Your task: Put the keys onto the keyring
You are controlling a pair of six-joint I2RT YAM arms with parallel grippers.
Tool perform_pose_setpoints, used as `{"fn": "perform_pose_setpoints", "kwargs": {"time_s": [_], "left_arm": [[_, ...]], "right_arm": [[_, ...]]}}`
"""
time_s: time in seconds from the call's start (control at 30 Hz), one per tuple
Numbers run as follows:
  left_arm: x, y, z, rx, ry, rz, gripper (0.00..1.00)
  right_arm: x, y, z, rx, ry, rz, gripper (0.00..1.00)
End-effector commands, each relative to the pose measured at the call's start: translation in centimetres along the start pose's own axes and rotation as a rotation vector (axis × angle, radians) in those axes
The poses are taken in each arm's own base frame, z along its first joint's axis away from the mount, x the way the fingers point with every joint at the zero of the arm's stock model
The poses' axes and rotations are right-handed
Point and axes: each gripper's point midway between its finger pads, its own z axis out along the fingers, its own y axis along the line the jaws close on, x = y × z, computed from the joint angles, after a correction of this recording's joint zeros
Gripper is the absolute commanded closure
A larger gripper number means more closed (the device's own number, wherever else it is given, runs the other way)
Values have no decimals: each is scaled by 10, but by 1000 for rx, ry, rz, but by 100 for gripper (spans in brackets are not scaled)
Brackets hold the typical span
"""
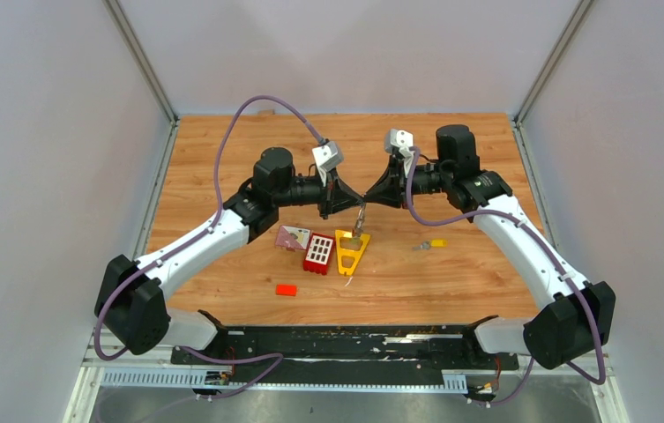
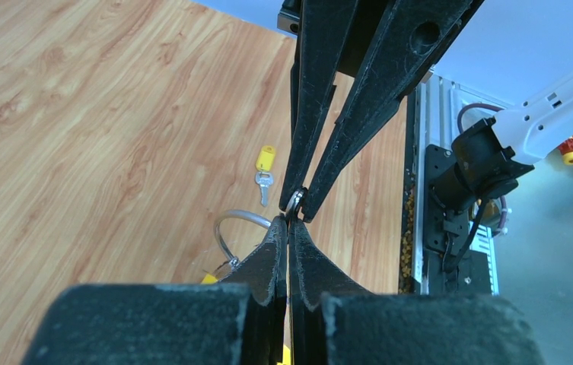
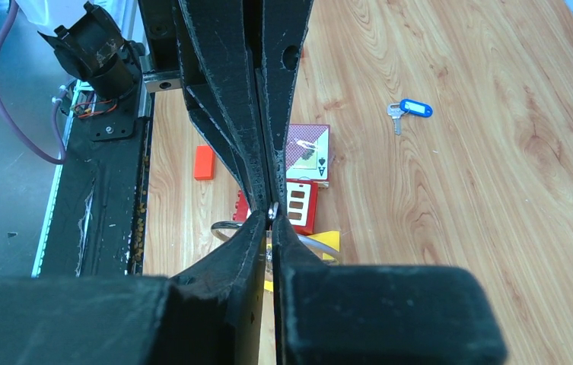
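The left tool (image 2: 288,225) and right tool (image 3: 268,217) are pinching the keyring (image 2: 295,201) tip to tip, probably steadying it for threading. A yellow key (image 1: 432,244) is lying loose to their right.

The right hand (image 3: 269,222), fingers pressed together, met the left hand (image 3: 262,199) tip to tip around a glint of keyring (image 3: 272,211), while a blue key (image 3: 409,110) lay apart on the table (image 3: 496,190).
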Motion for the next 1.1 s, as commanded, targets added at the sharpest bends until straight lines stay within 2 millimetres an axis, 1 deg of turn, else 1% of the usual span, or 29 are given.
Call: {"fn": "perform_pose_setpoints", "kwargs": {"time_s": [0.0, 0.07, 0.2, 0.33, 0.4, 0.53, 0.7, 1.07], "left_arm": [[-28, -17, -7, 35, -80, 69, 100], [-29, -17, -7, 35, -81, 69, 100], [-28, -18, -8, 35, -83, 71, 100], [-28, -18, -8, 37, -83, 72, 100], [-28, -19, -8, 39, -83, 71, 100], [-27, -18, -8, 40, -81, 69, 100], [-27, -18, -7, 41, -80, 64, 100], [-25, -19, -6, 46, -77, 59, 100]], "right_arm": [[-7, -2, 1, 4, -16, -43, 92], [-6, -3, 1, 8, -13, -44, 92], [-6, -4, 0, 19, -8, -54, 87], [-6, -4, -1, 22, -7, -58, 85], [-7, -5, -1, 22, -7, -58, 86], [-8, -4, -1, 20, -9, -58, 91], [-8, -3, -2, 23, -6, -64, 85], [-11, 0, -4, 20, -9, -84, 82]]}}
